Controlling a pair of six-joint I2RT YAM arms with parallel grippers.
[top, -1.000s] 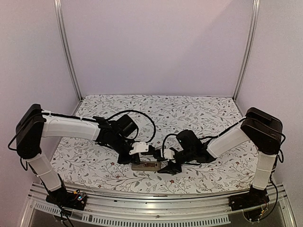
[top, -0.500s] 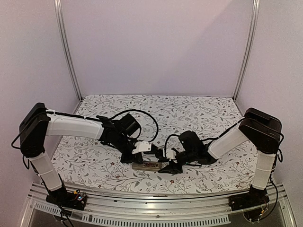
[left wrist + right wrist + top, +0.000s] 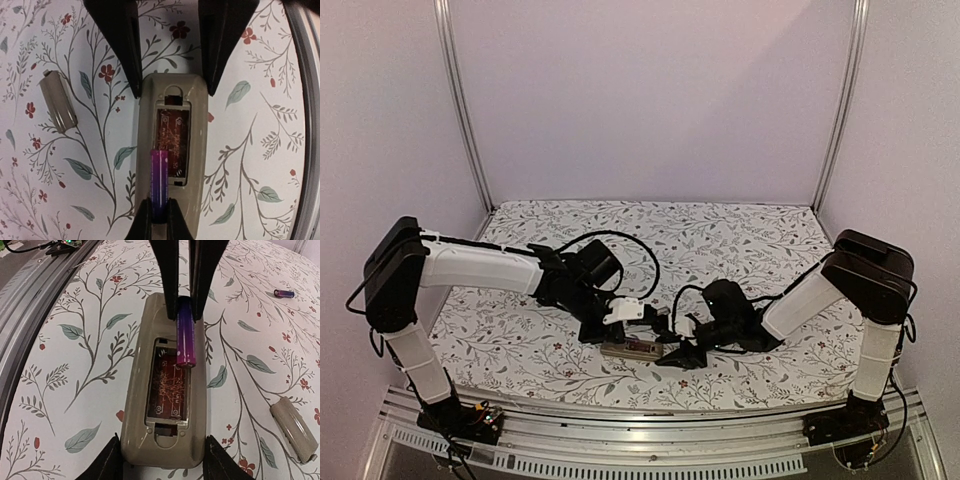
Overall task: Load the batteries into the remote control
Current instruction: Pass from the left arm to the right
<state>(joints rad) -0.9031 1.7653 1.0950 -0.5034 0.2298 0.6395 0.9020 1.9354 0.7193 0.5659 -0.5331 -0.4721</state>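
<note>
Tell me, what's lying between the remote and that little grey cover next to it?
Nothing: only bare flowery cloth separates the remote from the grey cover, seen in the left wrist view.

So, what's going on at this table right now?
The left gripper pinches a slim purple cylindrical battery, its free end over the open recess of the greyish-tan rectangular remote control, not yet seated. The right gripper clamps the remote's other end. A second purple battery and the small flat grey cover lie apart on the floral cloth.

Robot lab test booth: plain pale walls (image 3: pixel 650 100), metal frame posts (image 3: pixel 460 110), two robot arms (image 3: pixel 480 270) bolted to a floral-clothed table (image 3: pixel 720 230).
</note>
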